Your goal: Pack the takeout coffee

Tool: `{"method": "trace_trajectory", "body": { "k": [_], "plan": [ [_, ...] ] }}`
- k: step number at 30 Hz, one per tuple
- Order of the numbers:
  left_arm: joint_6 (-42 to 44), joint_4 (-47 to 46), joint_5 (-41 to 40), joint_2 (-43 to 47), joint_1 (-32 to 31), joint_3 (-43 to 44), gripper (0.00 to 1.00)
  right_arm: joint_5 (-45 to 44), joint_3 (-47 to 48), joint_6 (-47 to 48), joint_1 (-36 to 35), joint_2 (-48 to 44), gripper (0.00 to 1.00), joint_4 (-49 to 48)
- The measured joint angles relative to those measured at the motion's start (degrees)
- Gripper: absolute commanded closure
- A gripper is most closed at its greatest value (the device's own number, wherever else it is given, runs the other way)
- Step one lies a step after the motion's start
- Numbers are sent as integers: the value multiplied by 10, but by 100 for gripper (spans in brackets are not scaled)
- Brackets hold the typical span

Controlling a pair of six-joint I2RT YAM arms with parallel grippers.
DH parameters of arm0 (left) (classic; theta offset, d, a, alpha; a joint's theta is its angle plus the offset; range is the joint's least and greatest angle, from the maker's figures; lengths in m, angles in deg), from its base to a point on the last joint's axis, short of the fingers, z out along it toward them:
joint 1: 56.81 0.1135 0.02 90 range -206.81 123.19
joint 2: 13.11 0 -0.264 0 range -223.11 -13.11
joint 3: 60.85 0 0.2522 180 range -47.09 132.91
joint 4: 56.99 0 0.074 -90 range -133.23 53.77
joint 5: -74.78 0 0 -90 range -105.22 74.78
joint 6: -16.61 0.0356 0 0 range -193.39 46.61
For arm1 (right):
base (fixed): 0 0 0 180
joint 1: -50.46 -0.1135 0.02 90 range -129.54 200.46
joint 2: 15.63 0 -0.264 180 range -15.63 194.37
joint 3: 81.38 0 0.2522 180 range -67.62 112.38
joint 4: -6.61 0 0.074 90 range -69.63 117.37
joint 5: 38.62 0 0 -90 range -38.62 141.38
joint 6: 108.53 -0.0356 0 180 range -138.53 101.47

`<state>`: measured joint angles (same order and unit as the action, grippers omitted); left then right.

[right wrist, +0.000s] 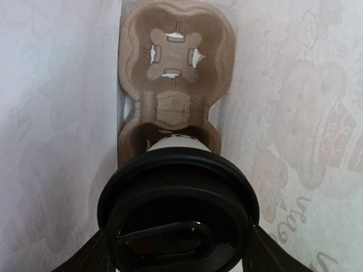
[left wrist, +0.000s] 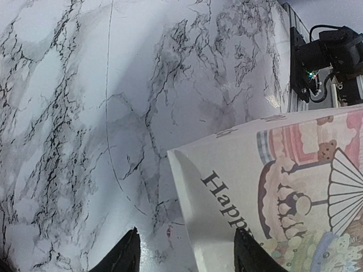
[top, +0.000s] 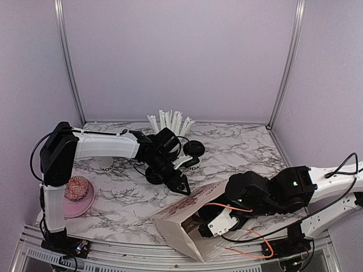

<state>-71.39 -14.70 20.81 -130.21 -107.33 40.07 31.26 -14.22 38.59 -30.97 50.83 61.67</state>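
Coffee cup point(right wrist: 178, 198) at carrier point(right wrist: 176, 105), inside bag point(right wrist: 57, 141)

Marble table point(top: 249, 144) with a printed paper bag point(top: 184, 218) on its side, a pink dish point(top: 82, 212) and a black-lidded cup point(top: 195, 149)

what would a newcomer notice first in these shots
The printed paper bag lying on its side at the near edge of the table draws the eye first. Inside it, the right gripper holds a black-lidded coffee cup at the near slot of a brown cup carrier; the far slot is empty. The left gripper hovers open over the bag's upper edge.
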Motion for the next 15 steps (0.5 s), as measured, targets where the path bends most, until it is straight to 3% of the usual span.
{"method": "trace_trajectory", "body": {
  "k": [15],
  "plan": [
    [2,0,0,0,3,0,43,29,0,6,1,-4,65,0]
  ]
}}
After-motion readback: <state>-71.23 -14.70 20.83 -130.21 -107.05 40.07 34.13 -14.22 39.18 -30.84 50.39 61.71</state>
